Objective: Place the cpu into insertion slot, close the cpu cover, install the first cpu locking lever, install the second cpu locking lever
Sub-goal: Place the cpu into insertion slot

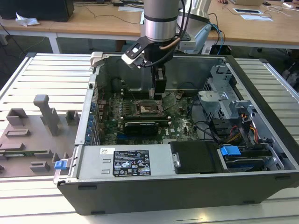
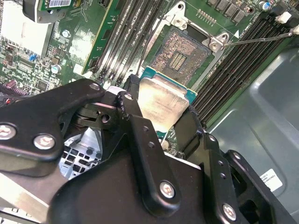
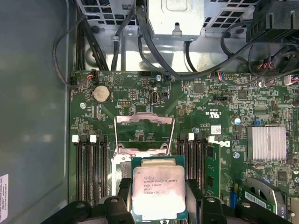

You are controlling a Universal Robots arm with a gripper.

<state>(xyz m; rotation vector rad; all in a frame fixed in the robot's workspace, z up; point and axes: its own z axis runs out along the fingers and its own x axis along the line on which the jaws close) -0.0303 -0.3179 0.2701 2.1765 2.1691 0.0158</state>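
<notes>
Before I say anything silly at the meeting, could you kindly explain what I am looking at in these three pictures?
The machine is one robot arm with a gripper at its end, reaching down into an open computer case that lies on a slatted table. The exterior view comes from a camera off the arm; both wrist views come from cameras riding on the arm, looking past the gripper at the motherboard. The gripper is shut on the cpu, a flat silver-grey chip with a green rim, held above the board. In the second wrist view the insertion slot lies empty, its contact field bare. In the first wrist view the cpu cover stands swung open. Grey fixture blocks sit on the table at the exterior view's left.
</notes>
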